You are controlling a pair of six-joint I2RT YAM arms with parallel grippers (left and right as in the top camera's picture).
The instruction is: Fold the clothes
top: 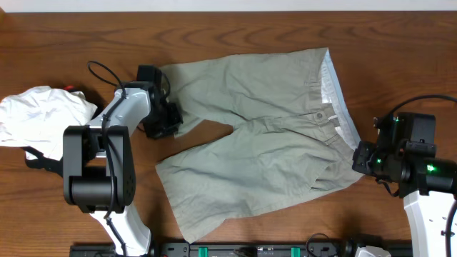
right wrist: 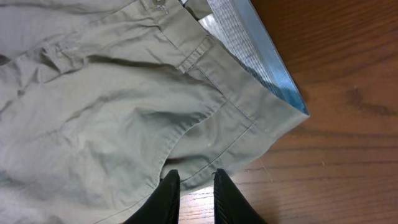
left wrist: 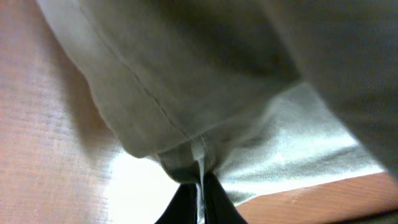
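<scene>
While low on shorts (top: 264, 135), left gripper (top: 171, 120) jaws tight.

A pair of pale khaki, grey-green cotton shorts (top: 264, 135) lies spread front-up on the wooden worktop (top: 235, 28). The waistband (top: 343, 132) is toward the right and both wide legs point left. The far leg (top: 228, 82) and the near leg (top: 235, 185) splay apart, leaving a wedge of bare wood between them. The waistband gapes at its far end, showing a lighter, finely striped lining (top: 332, 82), and a small button (top: 320, 114) sits near its middle. The cloth is creased around the fly. The far leg's hem is bunched into a narrow pleat and raised off the wood.
</scene>
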